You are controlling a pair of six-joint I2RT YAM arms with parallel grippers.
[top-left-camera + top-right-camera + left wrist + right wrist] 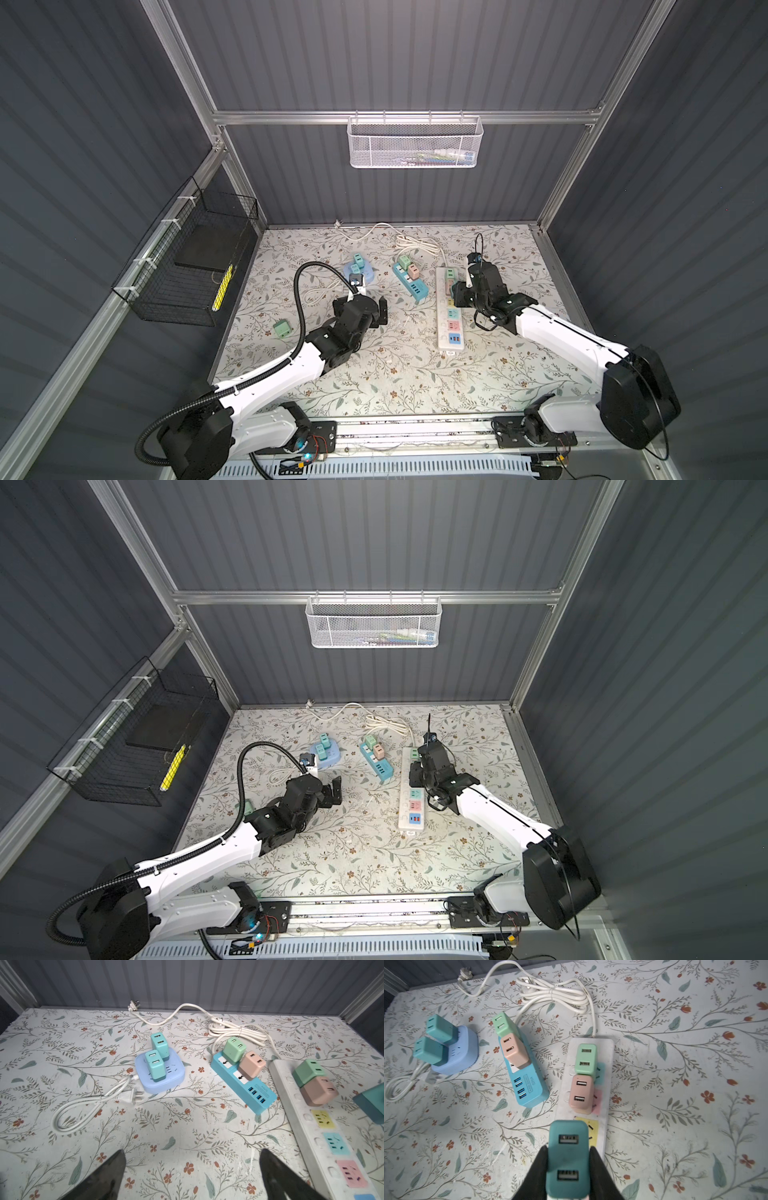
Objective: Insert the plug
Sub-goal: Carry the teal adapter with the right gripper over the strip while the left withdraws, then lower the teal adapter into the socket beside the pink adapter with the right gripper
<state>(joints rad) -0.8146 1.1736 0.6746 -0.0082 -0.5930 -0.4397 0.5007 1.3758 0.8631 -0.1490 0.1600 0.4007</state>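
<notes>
Right tool (569,1148): pressed together on the dark teal plug (568,1159), one finger on each of its sides.
Plug position: it is over the white power strip (607,1051), at the yellow socket (592,1126), just beside the pink plug (581,1093) that already sits there. Its pins are hidden under the body, so I cannot tell if they have entered the holes.
Left tool (192,1153): spread wide with nothing between the fingers. It hangs over the bare surface (62,1043), near the blue strip (249,1088).
Already done: two teal plugs stand in the round blue block (166,1082), a green and a pink one in the blue strip, and a green one (585,1057) and the pink one in the white power strip.
Left to do: the held plug must go down fully into the yellow socket, and then the tool must let go. In a top view, one more green plug (281,328) lies loose on the surface at the left side, well apart from all strips.
Progress: I judge the task as mostly finished, at the step of inserting, with perhaps one plug after this one.
</notes>
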